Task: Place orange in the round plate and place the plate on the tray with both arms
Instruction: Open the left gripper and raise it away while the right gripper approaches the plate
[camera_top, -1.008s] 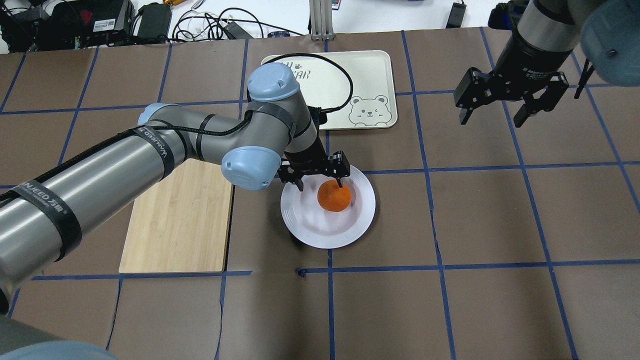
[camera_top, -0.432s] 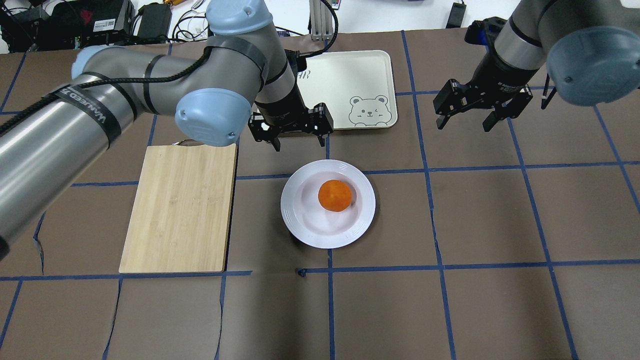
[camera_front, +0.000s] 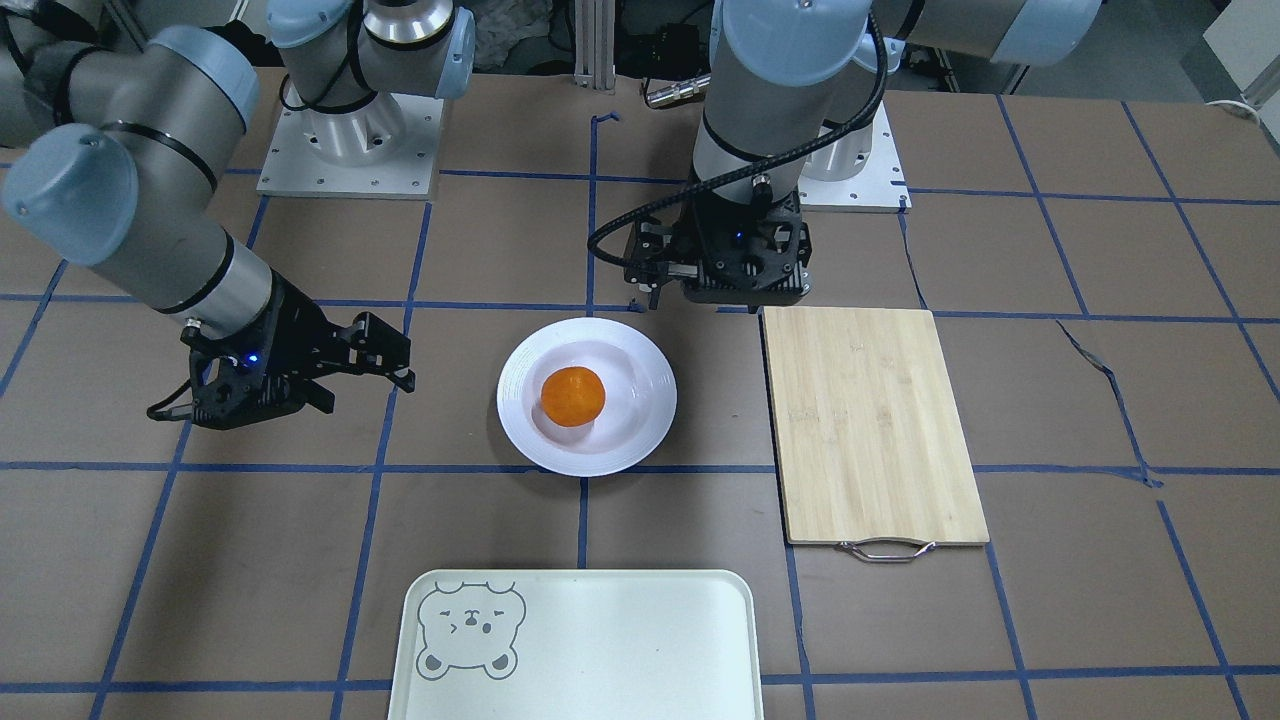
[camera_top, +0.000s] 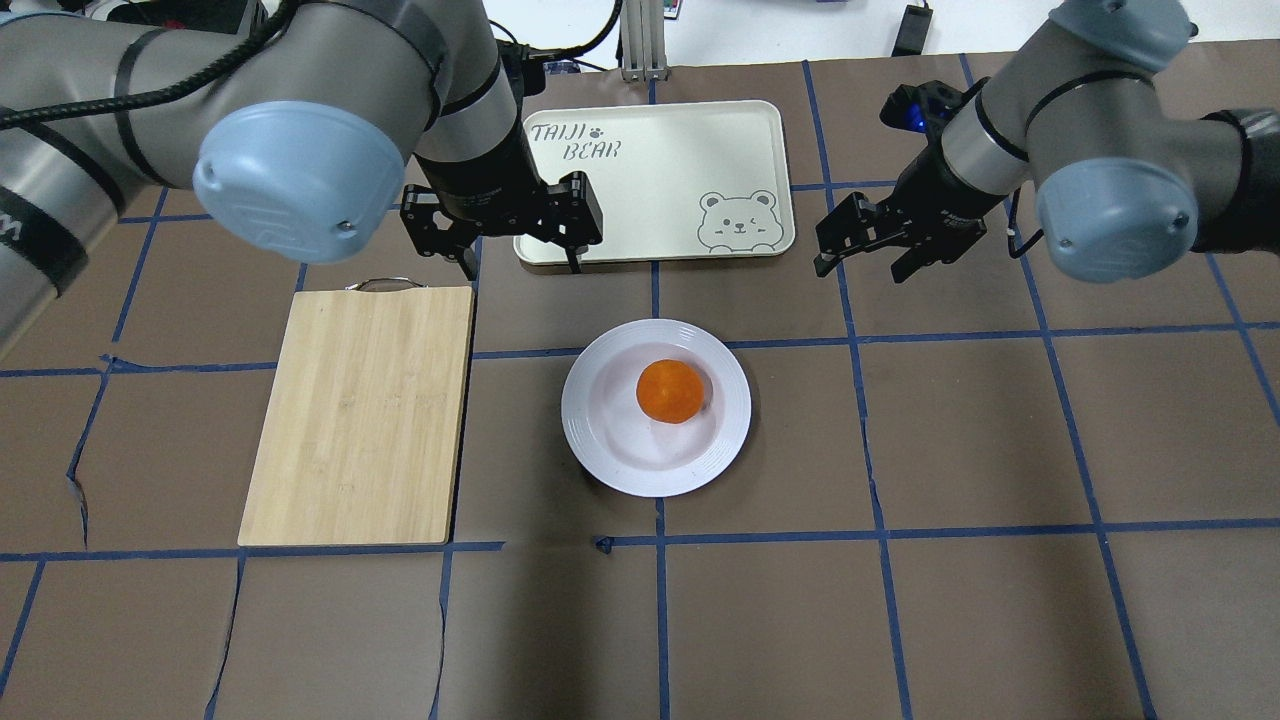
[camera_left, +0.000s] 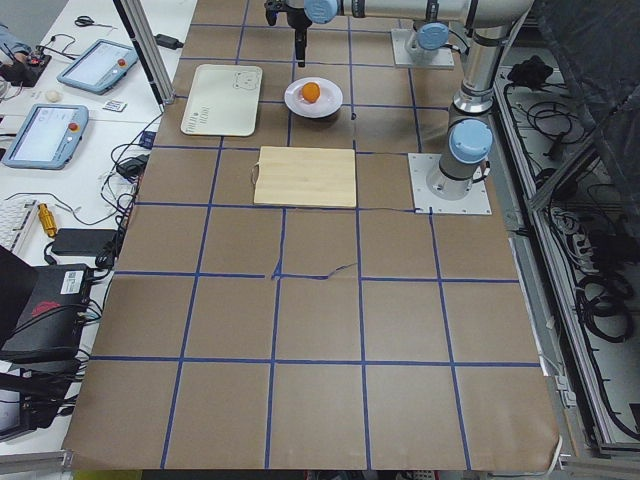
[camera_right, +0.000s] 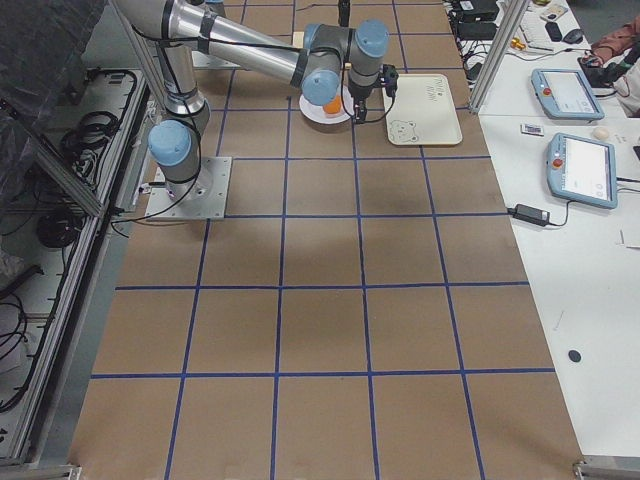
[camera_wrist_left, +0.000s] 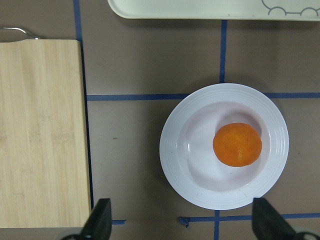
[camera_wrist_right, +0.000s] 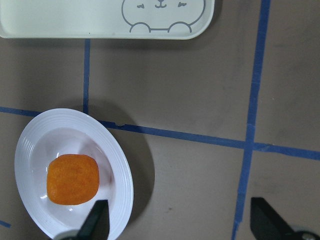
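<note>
Below the left gripper, which hangs w/ jaws wide apart, is the brown table between the plate and the cutting board. In the overhead view one of its fingers overlaps the near edge of the tray, and the other sits by the metal handle of the cutting board. From this gripper the plate lies on the table a bit toward the robot & slightly to the right, well apart from the fingers. The left wrist view shows it whole, closer to the right-hand finger. On the plate sits the orange, in the sunken centre, off-centre toward the tray side. The right gripper also has jaws apart, hovering over the table just beside the tray's bear corner. From it the plate is to the left & nearer the robot, not touching. Tray & plate are apart, w/ a strip of table between. The cutting board stretches toward the robot, to the left of the left gripper, beside the plate.
</note>
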